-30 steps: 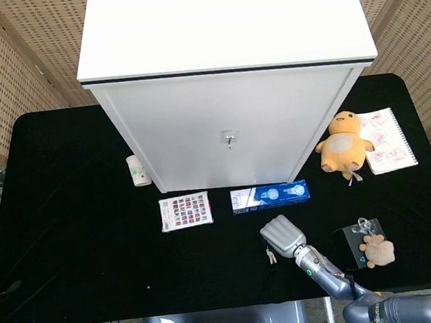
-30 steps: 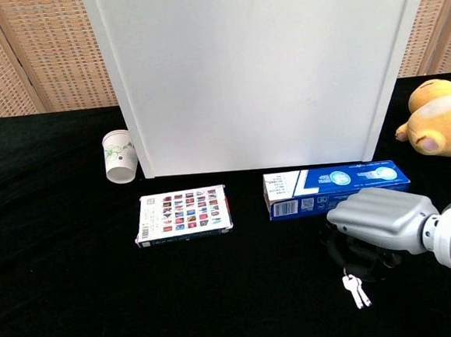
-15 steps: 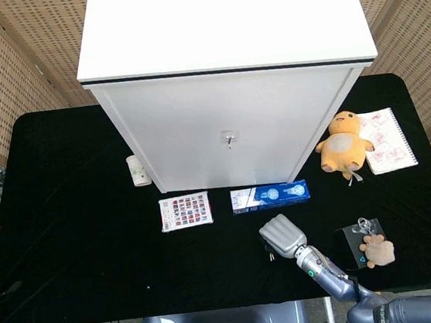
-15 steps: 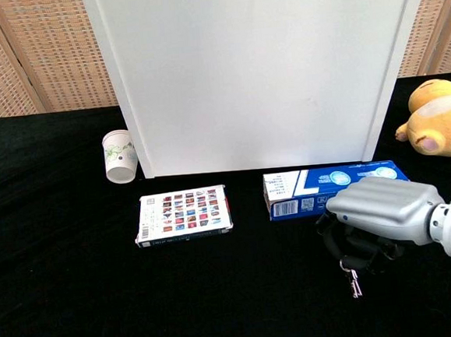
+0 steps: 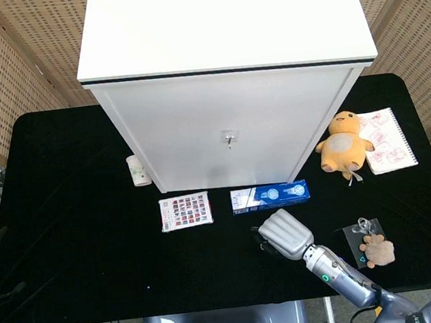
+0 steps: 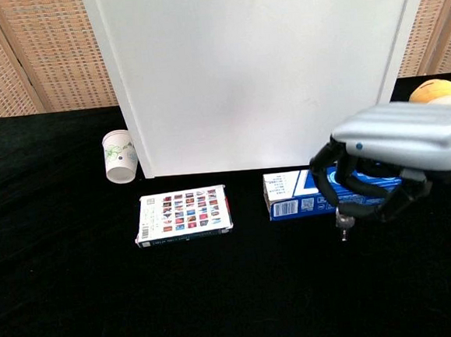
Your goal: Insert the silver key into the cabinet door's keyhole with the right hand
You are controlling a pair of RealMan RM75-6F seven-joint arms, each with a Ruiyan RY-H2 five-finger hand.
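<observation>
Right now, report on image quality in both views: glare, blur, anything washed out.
Head view: the cabinet top is blown out to flat white; the black tablecloth swallows shadow detail. Chest view: the right hand looms large and close, the silver key beneath its fingers small and soft.

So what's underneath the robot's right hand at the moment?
Under the right hand, the silver key hangs from its fingers above the black table. Behind it lies the blue box, partly covered by the hand. How the fingers grip the key is hidden.
</observation>
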